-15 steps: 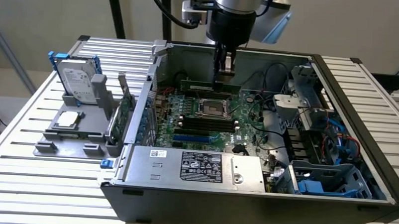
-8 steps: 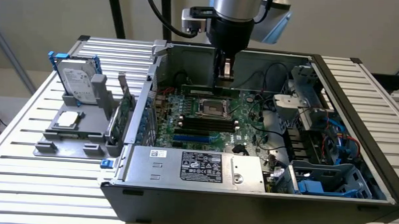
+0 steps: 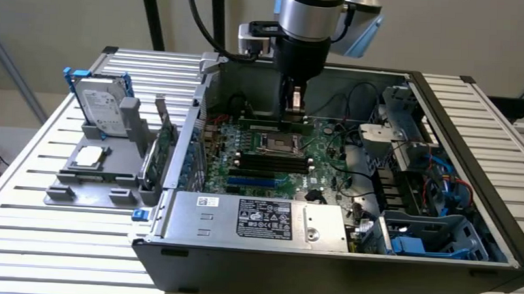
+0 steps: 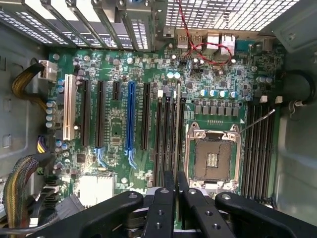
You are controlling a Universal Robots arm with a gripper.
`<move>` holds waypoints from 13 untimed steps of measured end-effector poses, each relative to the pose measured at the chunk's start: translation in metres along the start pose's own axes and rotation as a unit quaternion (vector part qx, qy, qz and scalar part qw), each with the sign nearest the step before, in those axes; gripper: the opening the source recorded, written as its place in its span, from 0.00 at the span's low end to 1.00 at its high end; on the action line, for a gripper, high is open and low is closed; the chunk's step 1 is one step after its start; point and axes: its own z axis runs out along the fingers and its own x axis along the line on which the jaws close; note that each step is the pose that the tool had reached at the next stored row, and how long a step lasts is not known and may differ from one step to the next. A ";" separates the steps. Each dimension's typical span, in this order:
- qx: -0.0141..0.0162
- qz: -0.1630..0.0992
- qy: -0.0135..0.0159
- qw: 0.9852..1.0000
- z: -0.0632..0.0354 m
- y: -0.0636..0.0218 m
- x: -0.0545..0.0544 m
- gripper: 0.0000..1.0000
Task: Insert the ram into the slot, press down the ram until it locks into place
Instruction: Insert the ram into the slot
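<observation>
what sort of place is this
Probably a robotics lab bench: an open computer case on a slatted metal table, a robot arm reaching down into it over the motherboard, and a hard drive propped in a grey holder alongside.

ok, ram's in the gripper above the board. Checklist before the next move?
1. Grip: gripper shut on the ram: ok.
2. Ram edge runs parallel to the slots beside the CPU socket, wrist view: ok.
3. Ram centred over one slot: cannot tell.
4. Slots empty: ok, but the CPU socket's lever sticks out across the right-hand ones.
5. Slot latches open: cannot tell.
6. Ram seated and locked: cannot tell.
</observation>
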 end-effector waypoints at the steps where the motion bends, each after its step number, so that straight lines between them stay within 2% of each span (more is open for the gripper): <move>1: 0.000 0.000 0.000 1.000 0.0018 -0.0001 0.000 0.13; 13: 0.000 0.000 0.000 1.000 0.0234 -0.0047 0.001 0.13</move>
